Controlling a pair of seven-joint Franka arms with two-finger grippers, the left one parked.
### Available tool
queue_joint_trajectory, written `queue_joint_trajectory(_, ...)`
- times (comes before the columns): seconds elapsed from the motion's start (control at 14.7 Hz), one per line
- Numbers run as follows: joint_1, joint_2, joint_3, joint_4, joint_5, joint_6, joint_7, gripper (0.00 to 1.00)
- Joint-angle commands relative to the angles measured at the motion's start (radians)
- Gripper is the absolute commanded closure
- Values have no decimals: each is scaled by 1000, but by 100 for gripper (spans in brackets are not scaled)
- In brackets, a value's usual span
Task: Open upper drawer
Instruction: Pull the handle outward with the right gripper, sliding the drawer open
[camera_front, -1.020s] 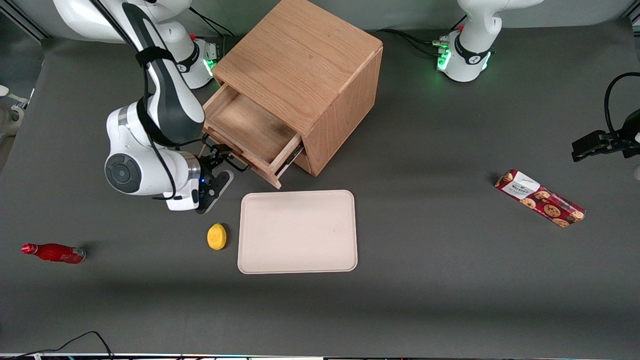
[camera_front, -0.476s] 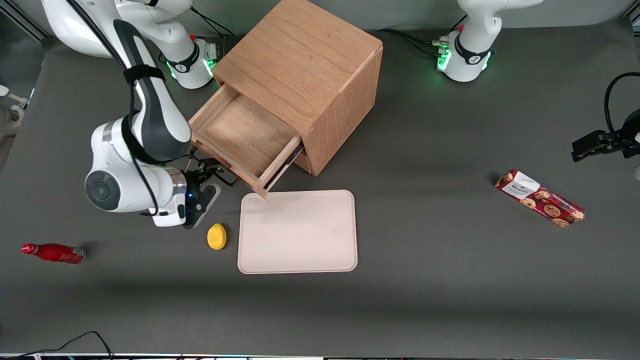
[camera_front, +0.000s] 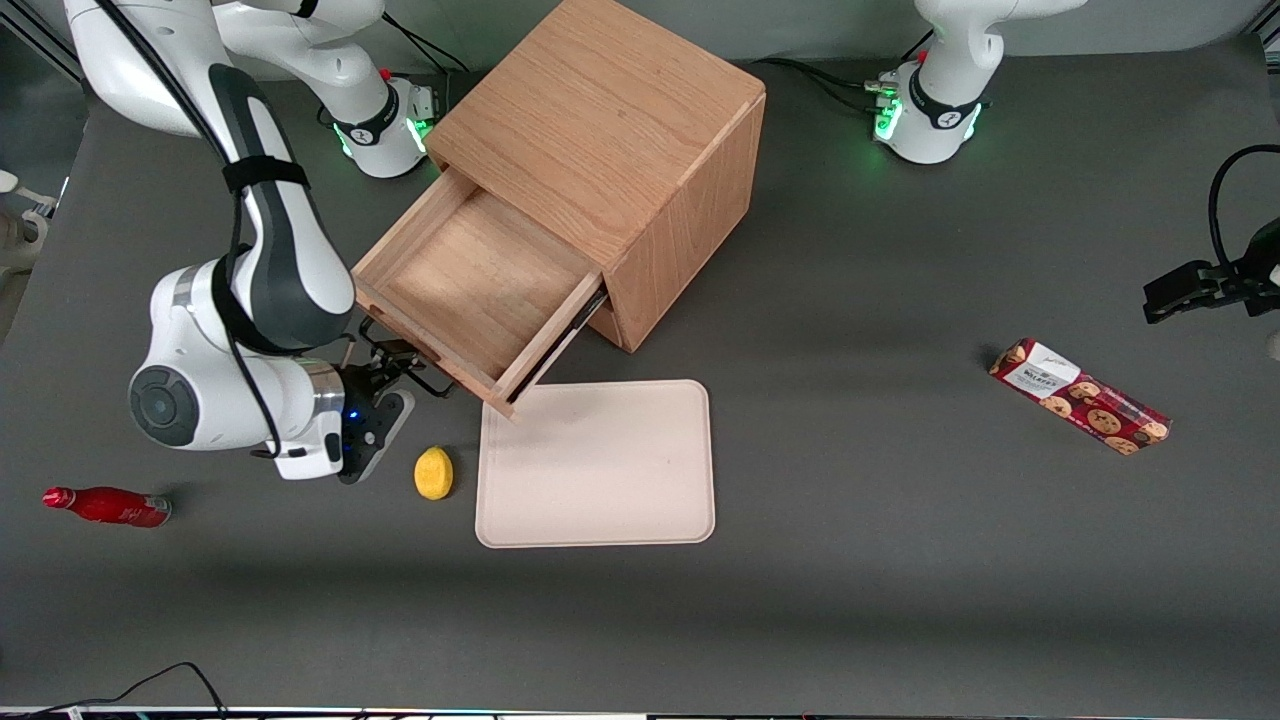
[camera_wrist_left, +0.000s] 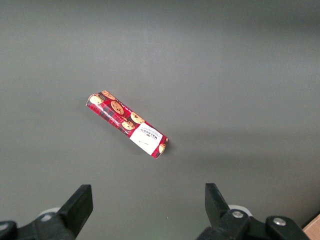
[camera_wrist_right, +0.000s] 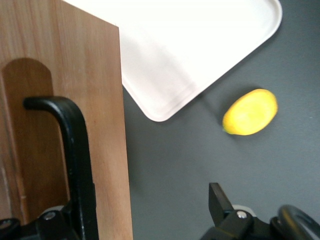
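Observation:
The oak cube cabinet (camera_front: 610, 130) stands at the table's back. Its upper drawer (camera_front: 470, 290) is pulled far out; the shallow wooden tray inside is empty. The drawer's corner overhangs the beige tray. My gripper (camera_front: 395, 362) is in front of the drawer front, at its thin black bar handle (camera_front: 405, 352). In the right wrist view the gripper (camera_wrist_right: 132, 205) is open. The handle (camera_wrist_right: 75, 150) runs along one finger, against the drawer front (camera_wrist_right: 100, 75), and the other finger (camera_wrist_right: 217, 197) stands well apart over bare table. The lower drawer is hidden under the upper one.
A beige tray (camera_front: 595, 465) lies nearer the front camera than the cabinet; it also shows in the right wrist view (camera_wrist_right: 200, 50). A yellow lemon (camera_front: 433, 472) lies beside it, close to my gripper. A red bottle (camera_front: 105, 505) lies toward the working arm's end. A cookie packet (camera_front: 1080, 395) lies toward the parked arm's end.
The upper drawer has slid farther out of the cabinet. My gripper and arm have moved with the handle, away from the cabinet and toward the front camera.

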Motion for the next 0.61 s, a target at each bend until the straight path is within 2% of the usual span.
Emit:
queue_joint_trajectory(0.0,-32,48,6,68,-16,-12,-55,0)
queue_joint_trajectory(0.14,-43,55,6,78,-36,-14,-63,0)
queue_joint_trajectory(0.54,-53,36,16,94,-34,-35,-55,0)
